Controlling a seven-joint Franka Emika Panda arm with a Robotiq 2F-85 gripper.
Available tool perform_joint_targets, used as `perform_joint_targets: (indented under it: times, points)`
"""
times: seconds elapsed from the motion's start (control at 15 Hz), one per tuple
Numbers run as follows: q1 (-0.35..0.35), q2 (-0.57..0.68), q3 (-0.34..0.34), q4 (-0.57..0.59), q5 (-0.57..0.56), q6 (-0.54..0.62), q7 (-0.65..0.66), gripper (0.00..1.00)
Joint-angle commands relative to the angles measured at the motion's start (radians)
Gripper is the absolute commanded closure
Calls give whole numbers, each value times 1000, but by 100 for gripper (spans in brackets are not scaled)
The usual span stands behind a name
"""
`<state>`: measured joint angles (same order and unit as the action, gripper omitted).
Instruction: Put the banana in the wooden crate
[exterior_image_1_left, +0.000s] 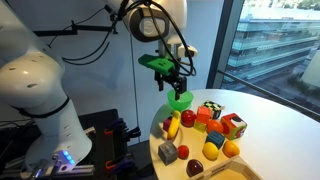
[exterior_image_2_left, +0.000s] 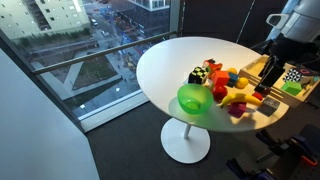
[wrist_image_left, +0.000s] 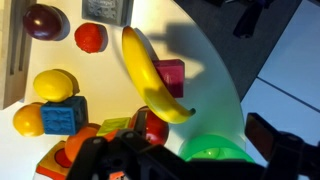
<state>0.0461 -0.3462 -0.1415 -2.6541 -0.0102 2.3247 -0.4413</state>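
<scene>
The small, curved yellow toy banana (wrist_image_left: 150, 75) lies flat on the round white table (wrist_image_left: 105, 85), smooth and glossy, its darker tip near the lime-green bowl (wrist_image_left: 215, 153). Its other end points toward a round red fruit (wrist_image_left: 91, 37), and a magenta block (wrist_image_left: 172, 75) sits just beside it. The pale wooden crate (exterior_image_1_left: 228, 172) stands apart from it. The black-fingered gripper (exterior_image_1_left: 168, 80) hangs above, jaws spread, gripping nothing

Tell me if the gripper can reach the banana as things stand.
Probably yes. The gripper hangs open above the table, and the banana lies uncovered, nothing over it. A magenta block sits close beside it, so finger room looks tight there.
</scene>
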Motion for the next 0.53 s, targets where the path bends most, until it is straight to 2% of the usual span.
perform_joint_targets:
  times: [0.0,0.13,0.2,0.47]
  points:
    - [25,86,-14,72,40,-4,-128,0]
    - [17,112,-3,92,39,-1,-138,0]
    - [4,75,10,49,24,0,-99,0]
    - [3,89,13,53,24,0,-100,0]
